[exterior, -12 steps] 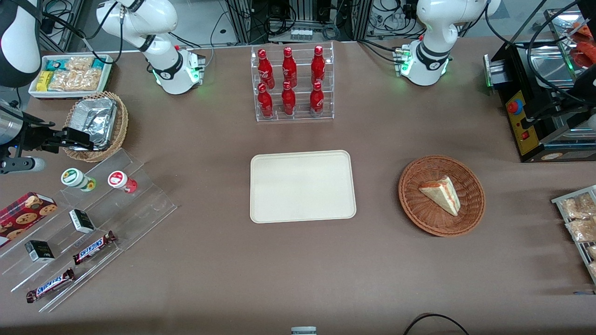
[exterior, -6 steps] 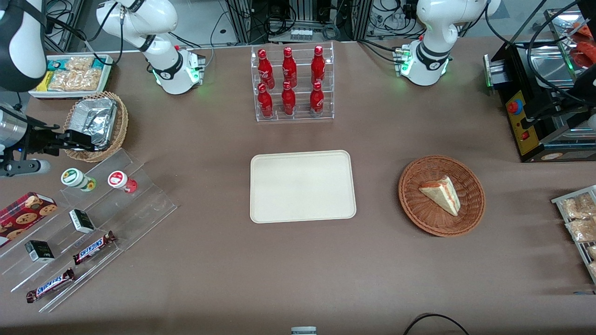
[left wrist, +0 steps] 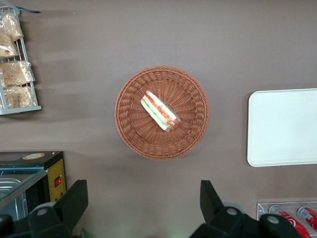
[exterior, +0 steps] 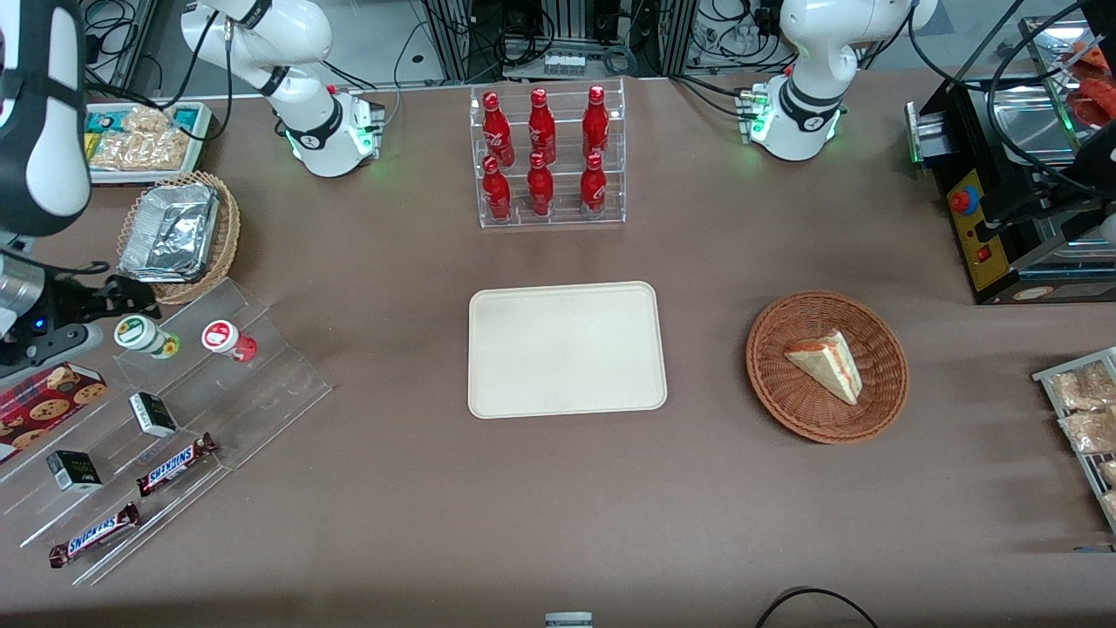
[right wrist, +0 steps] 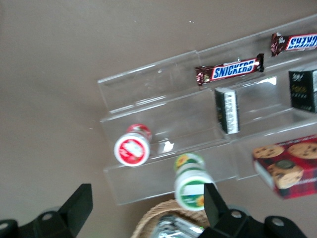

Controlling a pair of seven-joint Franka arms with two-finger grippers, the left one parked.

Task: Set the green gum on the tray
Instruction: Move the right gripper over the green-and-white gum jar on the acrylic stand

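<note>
1. The green gum [exterior: 139, 333] stands on the top step of a clear acrylic stand [exterior: 218, 384] at the working arm's end of the desk [exterior: 558, 488], with the red gum bottle [exterior: 224, 339] just beside it, one step lower.
2. The gripper [exterior: 131, 301] hangs well above the green gum, not touching it. In the wrist view its fingers [right wrist: 74, 203] are spread wide, with the green gum [right wrist: 190, 182] between them near one tip and nothing pinched.
3. The tray [exterior: 567, 349] lies flat in the middle of the desk, well apart from the gum, and bare.
4. On the lower steps of the stand sit two small dark boxes [exterior: 153, 413] and two Snickers bars [exterior: 174, 462]; a cookie box [exterior: 48, 397] lies beside the stand.
5. A wicker basket holding a foil container [exterior: 174, 228] sits near the gripper, farther from the front camera than the gum.
6. Toward the parked arm's end, another wicker basket [exterior: 881, 384] holds a sandwich wedge [exterior: 826, 362].
</note>
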